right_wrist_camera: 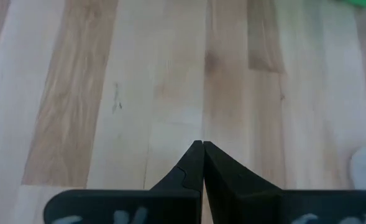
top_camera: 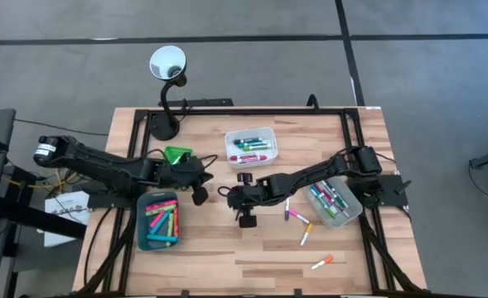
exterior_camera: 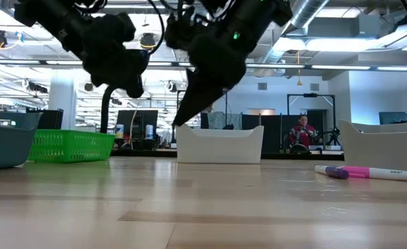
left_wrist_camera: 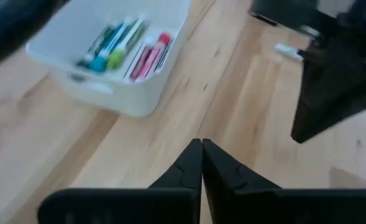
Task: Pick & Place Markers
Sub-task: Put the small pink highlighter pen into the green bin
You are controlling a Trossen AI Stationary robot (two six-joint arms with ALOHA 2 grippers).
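Observation:
Several loose markers lie on the wooden table right of centre: one pink, one purple (top_camera: 297,217), one white (top_camera: 306,235), one with an orange cap (top_camera: 322,262); one pink marker (exterior_camera: 369,172) shows close in the low view. More markers fill the white tray (top_camera: 252,146), the teal tray (top_camera: 158,221) and the clear grey tray (top_camera: 335,201). My left gripper (left_wrist_camera: 202,144) hangs shut and empty above the table between the green tray (top_camera: 177,154) and the white tray. My right gripper (right_wrist_camera: 202,144) is shut and empty at mid-table, slanting down over bare wood, clear of the table (exterior_camera: 177,123).
A black desk lamp (top_camera: 167,66) stands at the far left of the table. Black frame rails run along the table's edges. The two grippers are close to each other at the centre (top_camera: 215,186). Bare wood lies along the near edge. A person sits far off in the room (exterior_camera: 301,131).

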